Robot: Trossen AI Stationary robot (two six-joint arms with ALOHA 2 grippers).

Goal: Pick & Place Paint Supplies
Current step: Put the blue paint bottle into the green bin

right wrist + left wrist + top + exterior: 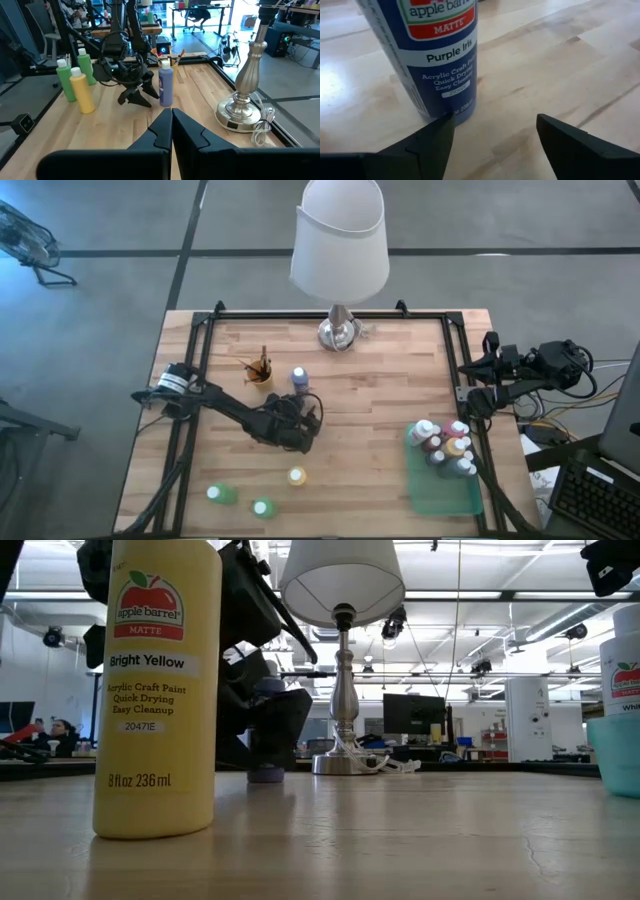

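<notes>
A purple paint bottle [299,378] with a white cap stands upright on the wooden table, left of the middle; it also shows in the left wrist view [430,60] and the right wrist view [166,85]. My left gripper [310,415] is open just on its near side, low over the table. The bottle stands off to one side of the gap [495,135], not between the fingers. A yellow bottle [297,476] and two green bottles [218,494] [262,507] stand near the front edge. My right gripper [171,125] waits shut at the table's right edge [475,398]. My left gripper has one fingertip [445,125] right at the foot of the purple bottle [457,112]. Whether it touches the bottle I cannot tell. The fingers slant down from the table's near side.
A green tray [445,495] at the front right holds several bottles [445,445]. A cup with brushes [260,370] stands just left of the purple bottle. A lamp with a white shade [340,330] stands at the far edge. Bare wood lies between the bottles and the tray.
</notes>
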